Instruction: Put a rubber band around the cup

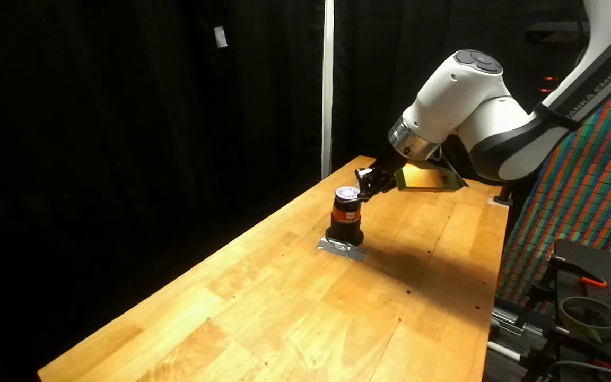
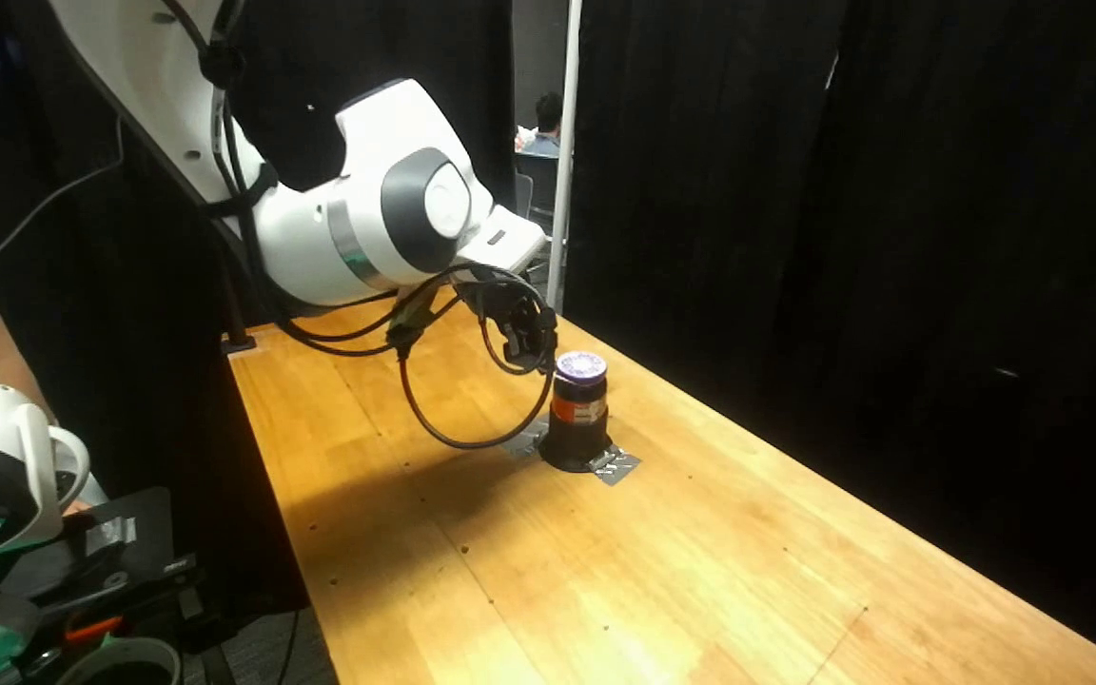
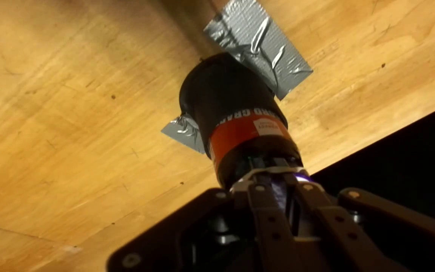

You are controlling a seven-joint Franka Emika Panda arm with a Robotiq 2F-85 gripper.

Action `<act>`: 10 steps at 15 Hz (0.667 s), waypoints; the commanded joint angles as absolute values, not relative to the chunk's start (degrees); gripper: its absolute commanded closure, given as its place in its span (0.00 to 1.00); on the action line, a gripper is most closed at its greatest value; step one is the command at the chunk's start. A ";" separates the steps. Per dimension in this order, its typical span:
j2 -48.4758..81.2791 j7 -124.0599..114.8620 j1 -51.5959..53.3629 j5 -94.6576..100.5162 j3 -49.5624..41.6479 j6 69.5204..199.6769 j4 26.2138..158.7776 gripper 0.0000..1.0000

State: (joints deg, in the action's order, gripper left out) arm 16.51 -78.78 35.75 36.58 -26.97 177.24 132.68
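The cup (image 1: 346, 215) stands upright on the table as a dark cylinder with an orange label, a wider black base and a pale purple-white top. It also shows in an exterior view (image 2: 578, 411) and in the wrist view (image 3: 246, 136). A pale rubber band (image 3: 275, 169) lies across the cup's upper end and passes over both fingers; its far side is hidden. My gripper (image 3: 270, 162) is at the cup's rim, its fingertips against or very near the upper side. The fingers are slightly apart, with a narrow gap. The gripper also shows in both exterior views (image 1: 360, 196) (image 2: 549, 365).
Grey duct tape (image 3: 259, 45) holds the cup's base to the wooden table (image 1: 305, 313). A cable (image 2: 472, 445) hangs in a loop from the arm close to the cup. Black curtains (image 1: 141, 132) stand beyond the table's edge. A side cart holds a tape roll (image 1: 565, 313).
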 commanded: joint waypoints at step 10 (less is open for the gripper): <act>17.77 -106.19 59.72 57.26 -49.50 180.74 133.77 0.72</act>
